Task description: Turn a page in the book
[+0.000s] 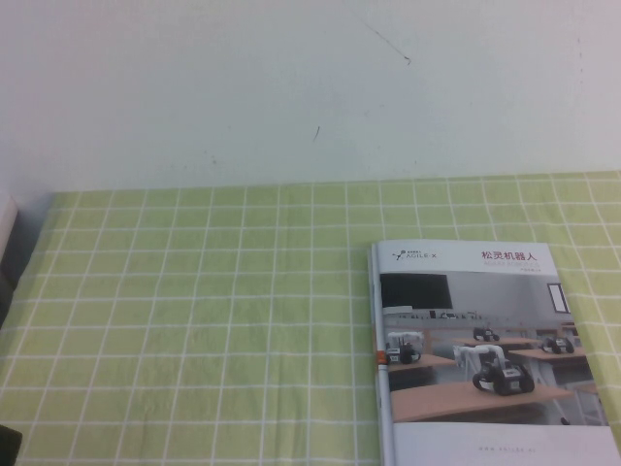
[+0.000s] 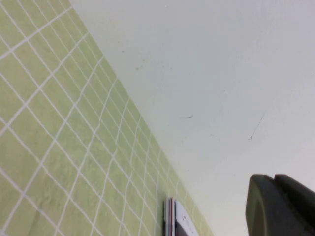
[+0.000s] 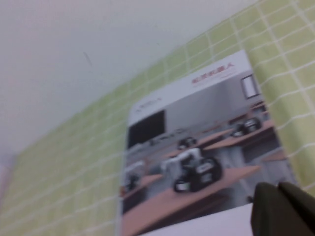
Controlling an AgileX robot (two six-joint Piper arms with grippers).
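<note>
The book (image 1: 485,354) lies closed and flat on the green checked cloth at the front right, white cover up, with a photo of small robots on wooden desks. Its spine faces left. The inner page is hidden under the cover. In the right wrist view my right gripper (image 3: 281,191) hangs shut above the book (image 3: 197,147), near its lower right part, holding nothing. The left wrist view shows my left gripper (image 2: 275,182) shut and empty, well off to the left of the book (image 2: 173,221), whose spine edge just shows. Only a dark bit of my left gripper appears in the high view.
The green checked cloth (image 1: 194,320) covers the table up to a white wall (image 1: 291,87) at the back. A pale object (image 1: 8,228) and a dark one (image 1: 10,445) sit at the table's far left edge.
</note>
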